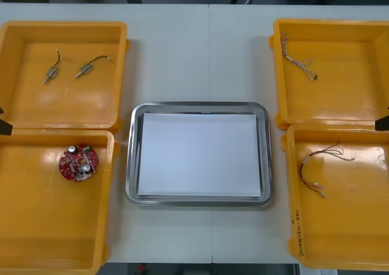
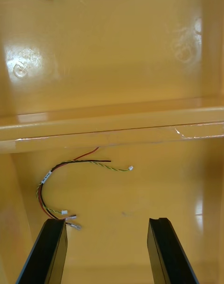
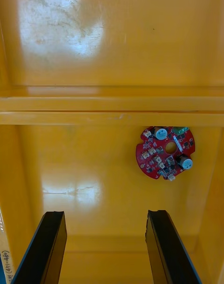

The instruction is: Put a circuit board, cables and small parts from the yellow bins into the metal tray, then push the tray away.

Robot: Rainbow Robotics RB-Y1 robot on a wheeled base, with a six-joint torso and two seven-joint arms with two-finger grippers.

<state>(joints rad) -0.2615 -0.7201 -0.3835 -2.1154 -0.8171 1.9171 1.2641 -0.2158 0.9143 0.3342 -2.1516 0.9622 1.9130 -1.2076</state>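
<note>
Front view: metal tray point(image 1: 130, 159) sits centre frame, white inside, nothing in it, so the task looks to be at the very start with the first pick not yet made. All items are in the yellow bins point(image 1: 64, 24): circuit board point(image 1: 78, 162) in the lower-left bin, two small metal parts point(image 1: 50, 74) upper left, twisted blue and white cable point(image 1: 298, 59) upper right, red and yellow cable point(image 1: 301, 168) lower right. Left gripper point(image 3: 105, 214) hangs over the board's bin, fingers wide apart and holding nothing; the circuit board point(image 3: 165, 152) lies flat beyond the fingertips, off toward one finger and not centred. Right gripper point(image 2: 106, 221) is also spread wide and empty, the red and yellow cable point(image 2: 46, 176) near one fingertip. Likely next: centre the left gripper over the board, lower it and close on the board's edges; a flat board leaves little to grab.
</note>
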